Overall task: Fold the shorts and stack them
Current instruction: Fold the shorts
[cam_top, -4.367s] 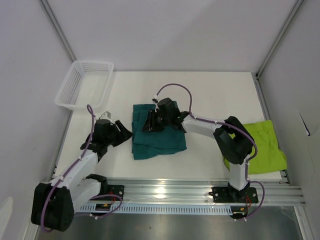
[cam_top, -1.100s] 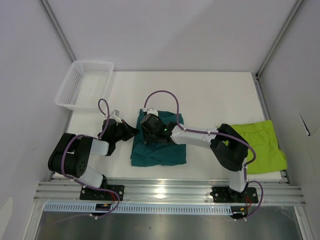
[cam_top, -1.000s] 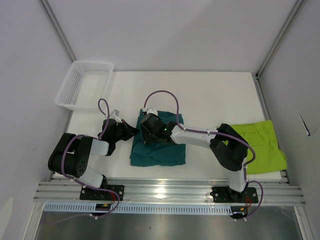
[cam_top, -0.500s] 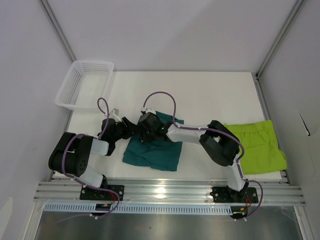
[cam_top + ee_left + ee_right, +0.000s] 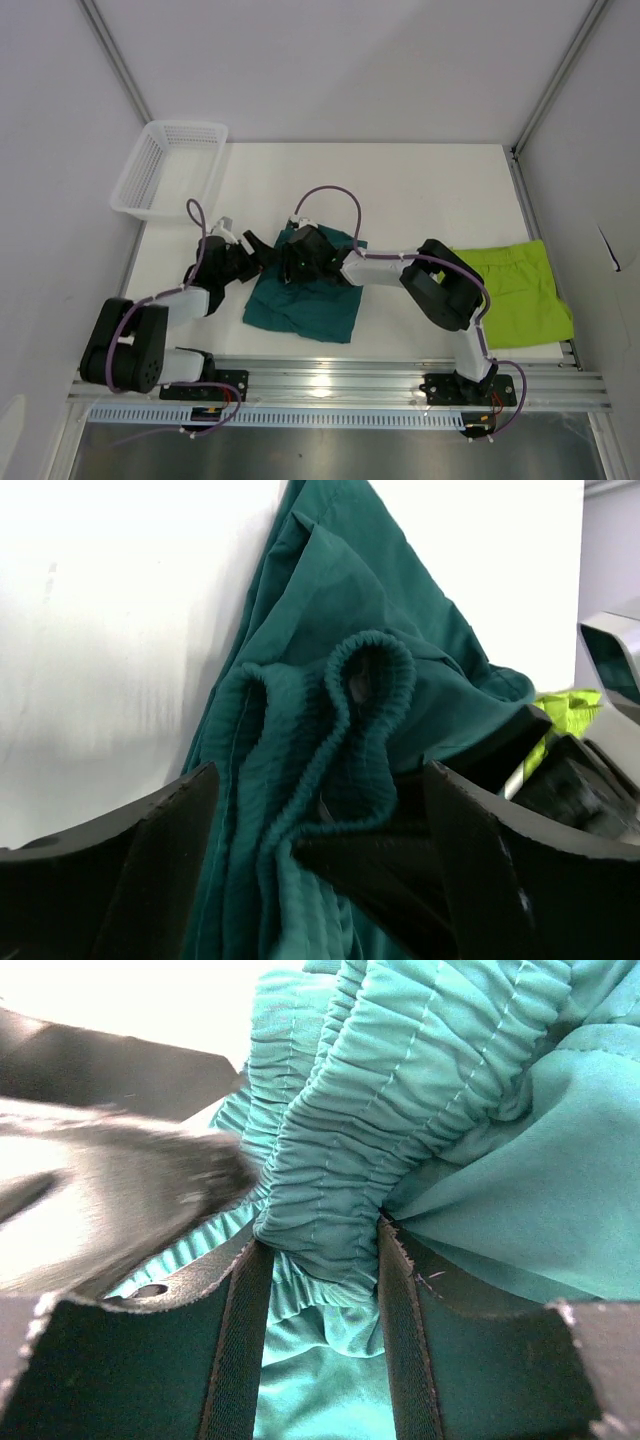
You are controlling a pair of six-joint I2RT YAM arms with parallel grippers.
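The dark teal shorts (image 5: 305, 300) lie rumpled at the table's near middle, turned slightly askew. My right gripper (image 5: 299, 262) is shut on their bunched elastic waistband (image 5: 350, 1160), which is pinched between both pads (image 5: 240, 1350). My left gripper (image 5: 254, 258) sits right beside it at the shorts' left edge. Its jaws stand wide open around a loop of the waistband (image 5: 340, 720) without clamping it. The lime green shorts (image 5: 520, 290) lie flat at the right edge, touched by neither gripper.
A white mesh basket (image 5: 168, 168) stands at the back left corner, partly over the table's edge. White table surface (image 5: 420, 190) stretches behind the shorts. The right arm's links (image 5: 440, 285) reach across between the two garments.
My left gripper has opened and let go of the waistband. The teal shorts have been dragged leftward and nearer, turning and rumpling. The right gripper keeps its hold.
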